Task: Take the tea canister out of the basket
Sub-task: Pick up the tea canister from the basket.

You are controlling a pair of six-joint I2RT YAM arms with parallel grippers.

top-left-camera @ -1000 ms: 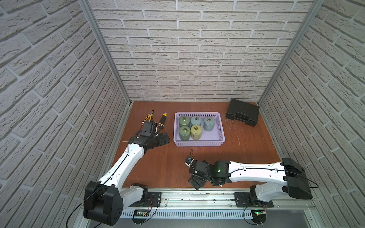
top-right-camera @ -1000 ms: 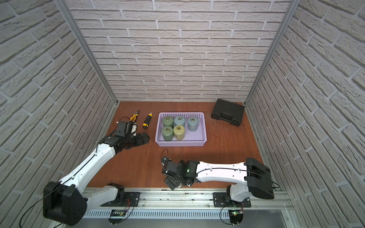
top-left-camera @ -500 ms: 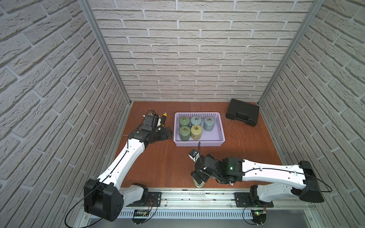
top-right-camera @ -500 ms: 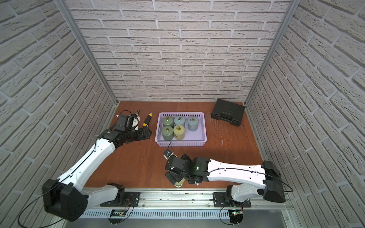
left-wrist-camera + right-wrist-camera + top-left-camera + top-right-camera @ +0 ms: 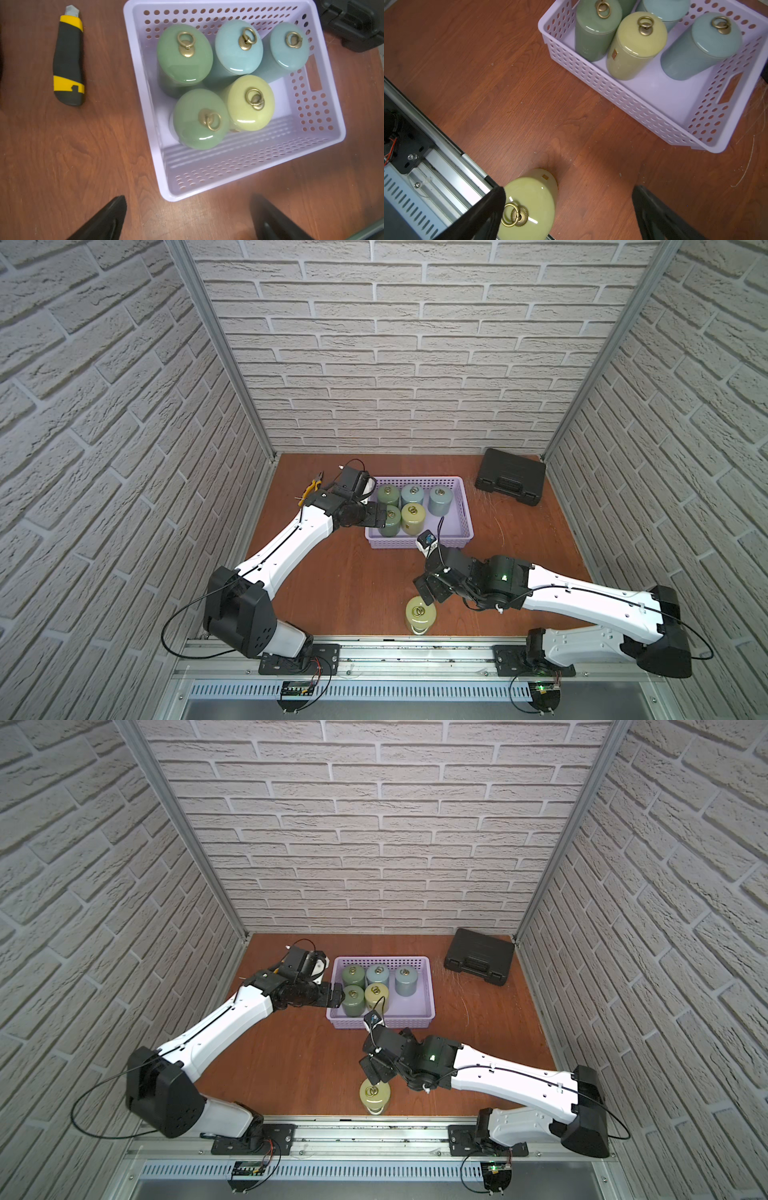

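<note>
**Left arm lines up on the basket's front-left canister**

The lavender basket [image 5: 419, 542] sits mid-tabletop [image 5: 353, 572] with 5 upright tea canisters in it, 3 along the back and 2 at the front. A 6th, the yellow-green canister [image 5: 419, 614], stands outside on the tabletop close to the front rail [image 5: 415, 649]. The right end effector [image 5: 428, 593] hangs just beside and above it, jaws spread wide and gripping nothing.

The left end effector [image 5: 376, 517] is the nearer one to the basket, and its jaws are also fully spread and empty. It sits at the basket's left wall. The dark green canister [image 5: 390, 522] in the front-left corner lies straight ahead of it, just across that wall. That canister's long axis is vertical, so a side-on grasp above the rim looks like the coming move. From above, the fingertips seem to touch the canister, but the left wrist view shows them short of the basket, so there is no contact yet.
</note>
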